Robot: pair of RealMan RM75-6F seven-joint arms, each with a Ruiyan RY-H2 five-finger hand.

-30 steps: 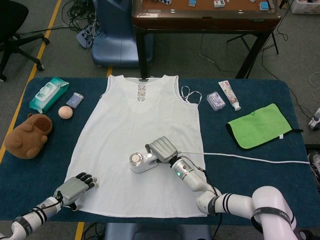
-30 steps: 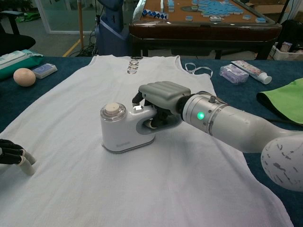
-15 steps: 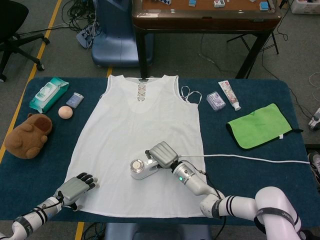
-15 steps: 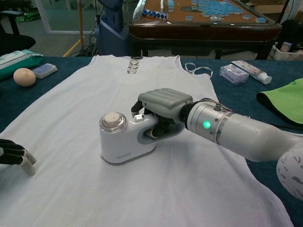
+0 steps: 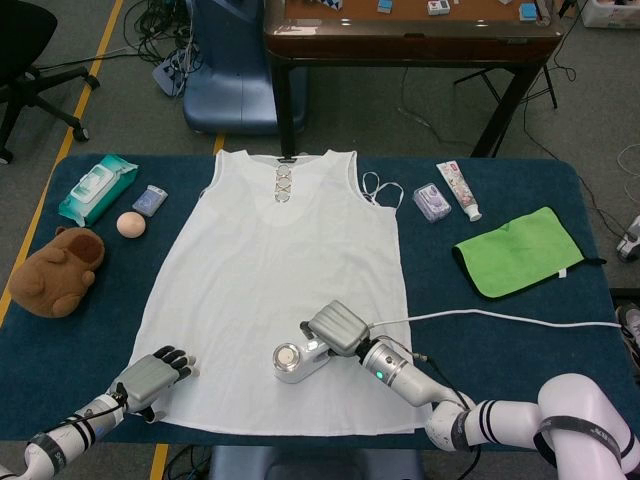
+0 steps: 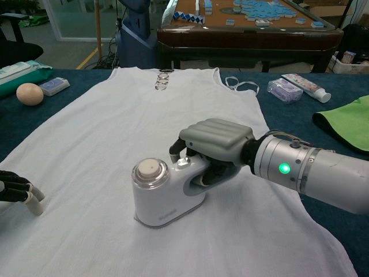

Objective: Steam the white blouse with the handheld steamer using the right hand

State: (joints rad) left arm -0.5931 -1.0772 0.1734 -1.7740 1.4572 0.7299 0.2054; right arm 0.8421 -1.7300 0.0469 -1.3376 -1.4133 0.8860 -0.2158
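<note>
The white blouse (image 5: 280, 260) lies flat on the blue table, neckline at the far side; in the chest view the blouse (image 6: 115, 115) fills most of the frame. The white handheld steamer (image 5: 296, 362) stands on the blouse's lower part, also shown as the steamer (image 6: 164, 196) near the chest camera. My right hand (image 5: 338, 330) grips the steamer's handle, fingers wrapped over it (image 6: 216, 141). My left hand (image 5: 152, 378) rests at the blouse's lower left hem with fingers extended; only its fingertips (image 6: 17, 189) show in the chest view.
A white cord (image 5: 500, 318) runs from the steamer to the right table edge. A green cloth (image 5: 518, 250), tube (image 5: 460, 188) and small packet (image 5: 432, 202) lie right of the blouse. Wipes pack (image 5: 97, 187), egg-like ball (image 5: 130, 225) and brown plush toy (image 5: 58, 270) lie left.
My right hand has drawn the steamer down the blouse toward the near hem and slightly right. The left hand has stayed put.
</note>
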